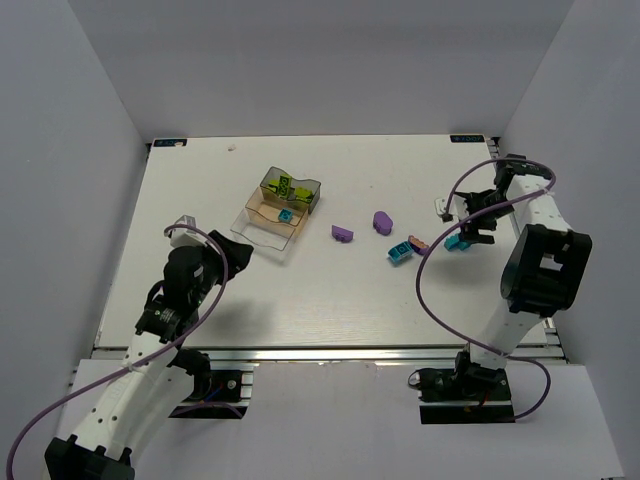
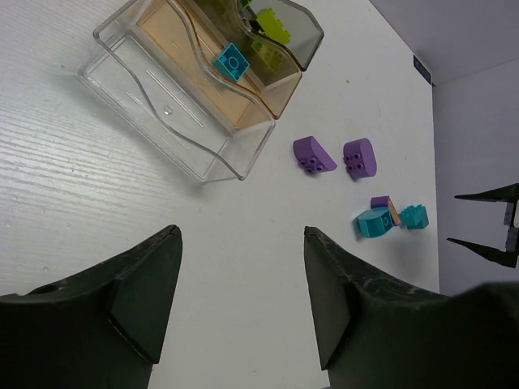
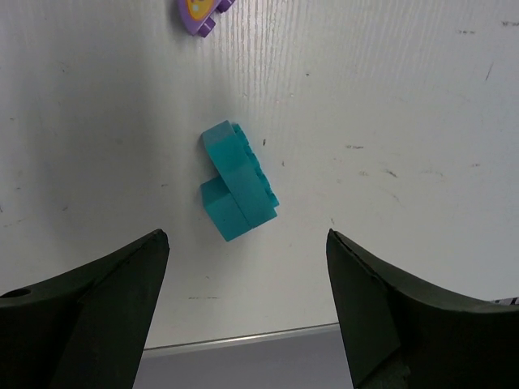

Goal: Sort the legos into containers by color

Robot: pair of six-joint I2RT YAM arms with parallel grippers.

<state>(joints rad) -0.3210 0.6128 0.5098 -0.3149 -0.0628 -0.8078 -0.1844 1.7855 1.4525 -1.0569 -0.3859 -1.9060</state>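
The right gripper [image 3: 247, 300] is hanging over the table [image 1: 300, 300] near its right edge. Its fingers are standing spread wide and pinching nothing. A cyan brick [image 3: 239, 182] is lying on the table just ahead of the gap between them.

The left gripper [image 2: 243, 300] is hanging over the left half of the table, facing the trays, with its fingers also standing apart and nothing between them.

The three trays are sitting side by side toward the far left corner. The clear tray [image 2: 138, 89] is lying nearest the left gripper. The orange tray [image 2: 259, 105] is holding a second cyan brick [image 2: 232, 61], and the grey tray [image 2: 306, 32] is holding lime green bricks [image 2: 272, 28].

Two purple bricks [image 2: 314, 154] [image 2: 360, 157] are lying near the middle of the table, apart from the trays. Further toward the right edge a third cyan brick [image 1: 399, 251] is lying with a small purple piece [image 1: 418, 243] just beside it.
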